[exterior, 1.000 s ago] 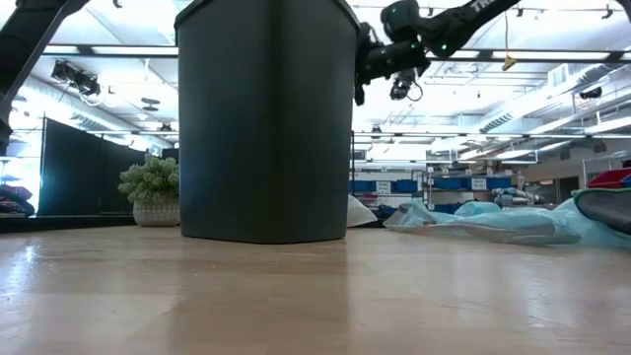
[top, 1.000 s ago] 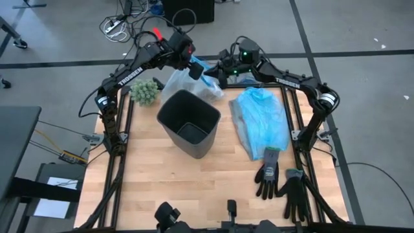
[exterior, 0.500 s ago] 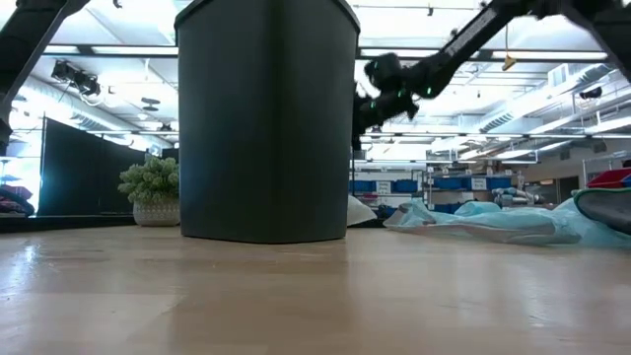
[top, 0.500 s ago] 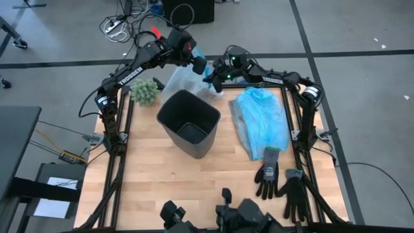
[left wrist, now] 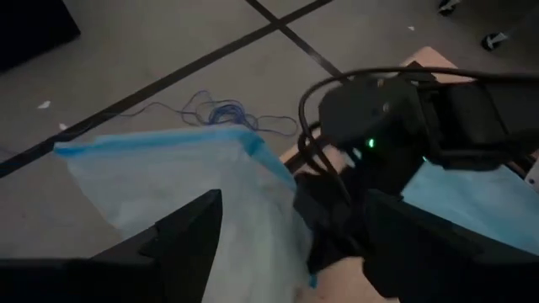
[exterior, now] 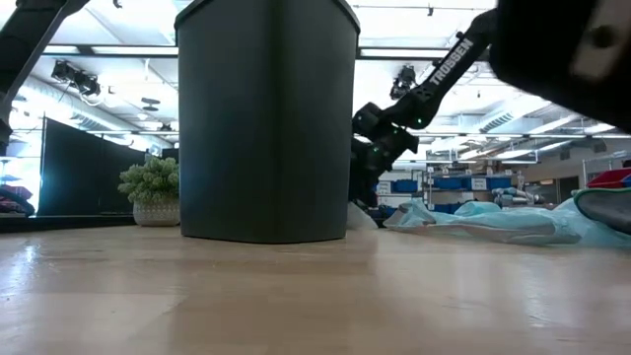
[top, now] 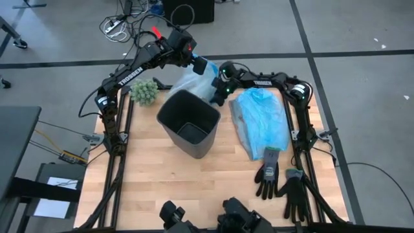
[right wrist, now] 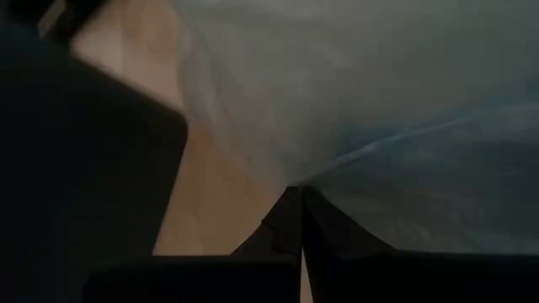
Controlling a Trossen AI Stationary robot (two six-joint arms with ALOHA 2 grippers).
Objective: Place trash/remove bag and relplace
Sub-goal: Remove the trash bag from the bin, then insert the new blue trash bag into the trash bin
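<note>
Closed to a thin seam, right gripper (right wrist: 301, 220) jaws, nosing the bag (top: 189, 82) just behind the black bin (top: 189, 123). Left gripper (top: 199, 66) at the bag's raised top edge; jaws part open. Probably the relining step: next, opening the right jaws behind the bin. Thin, translucent, grey-white, blue-edged, crumpled at the table's far side.
</note>
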